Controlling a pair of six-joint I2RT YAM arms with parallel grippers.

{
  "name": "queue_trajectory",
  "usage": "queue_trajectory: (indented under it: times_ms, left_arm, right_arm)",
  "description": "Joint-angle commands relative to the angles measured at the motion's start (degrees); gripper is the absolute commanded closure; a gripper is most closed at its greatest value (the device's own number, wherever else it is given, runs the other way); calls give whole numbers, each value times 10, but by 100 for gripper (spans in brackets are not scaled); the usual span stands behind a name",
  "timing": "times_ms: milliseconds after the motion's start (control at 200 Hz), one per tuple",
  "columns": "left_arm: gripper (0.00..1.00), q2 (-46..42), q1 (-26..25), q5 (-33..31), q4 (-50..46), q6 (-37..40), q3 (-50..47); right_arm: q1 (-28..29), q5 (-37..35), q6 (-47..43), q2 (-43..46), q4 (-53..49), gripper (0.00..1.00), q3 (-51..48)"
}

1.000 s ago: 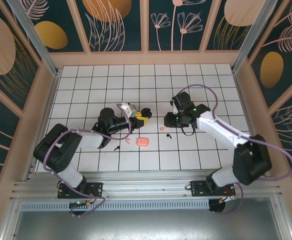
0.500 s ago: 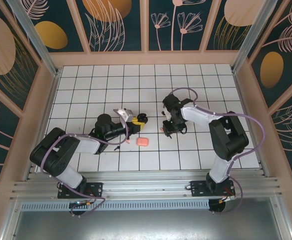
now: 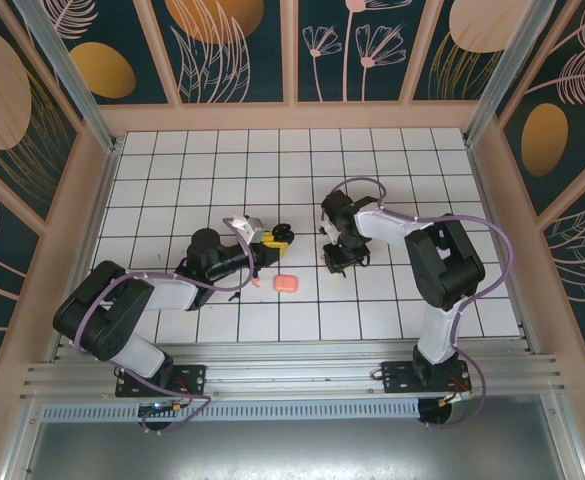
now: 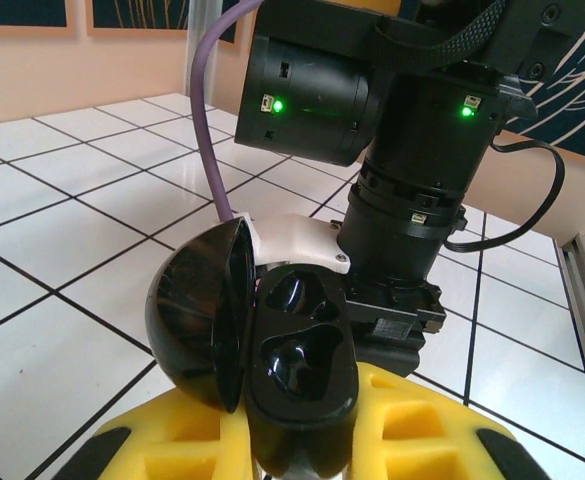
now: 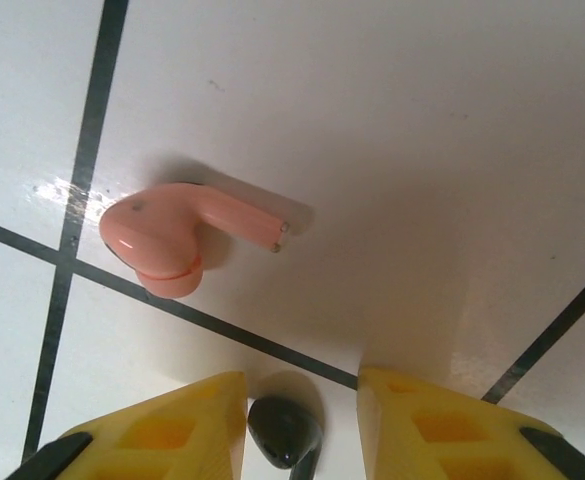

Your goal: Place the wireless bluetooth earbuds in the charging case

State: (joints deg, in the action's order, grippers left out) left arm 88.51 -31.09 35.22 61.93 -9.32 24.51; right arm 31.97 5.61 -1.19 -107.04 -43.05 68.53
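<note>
The left gripper (image 4: 297,445) has its yellow jaws clamped on the base of a glossy black clamshell charging case (image 4: 297,365), with the lid swung open and its two wells showing. The right gripper (image 5: 297,415) points down at the white grid-tiled table (image 5: 422,120). Its jaws stand apart astride a small black earbud (image 5: 284,432) without touching it. A pink short-stemmed earbud (image 5: 167,240) lies just beyond, across a grid line.

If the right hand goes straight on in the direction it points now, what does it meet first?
Most likely the black earbud, lying on the table between the yellow fingers of the right hand. The pink earbud lies farther to the side, out of that line. Depth is unclear.
</note>
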Motion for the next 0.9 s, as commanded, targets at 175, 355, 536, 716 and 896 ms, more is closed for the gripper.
queue_trajectory:
  times_ms: [175,355,536,716,896]
  left_arm:
    - [93,-16,-3,-5,0,2,-2]
    - [93,-15,-3,-6,-2,2,-2]
    - [93,-14,-3,-6,-4,4,0]
    - [93,-18,-3,-5,-14,10,1]
    - [93,-22,-3,-6,-23,15,2]
  right_arm:
    - [13,-27,7,-12,-44,63,11]
    - [19,-31,14,-9,-53,65,9]
    - [23,-35,19,-4,-48,70,4]
    - [23,-31,28,21,-14,74,-12]
    - [18,-27,40,40,8,69,-17]
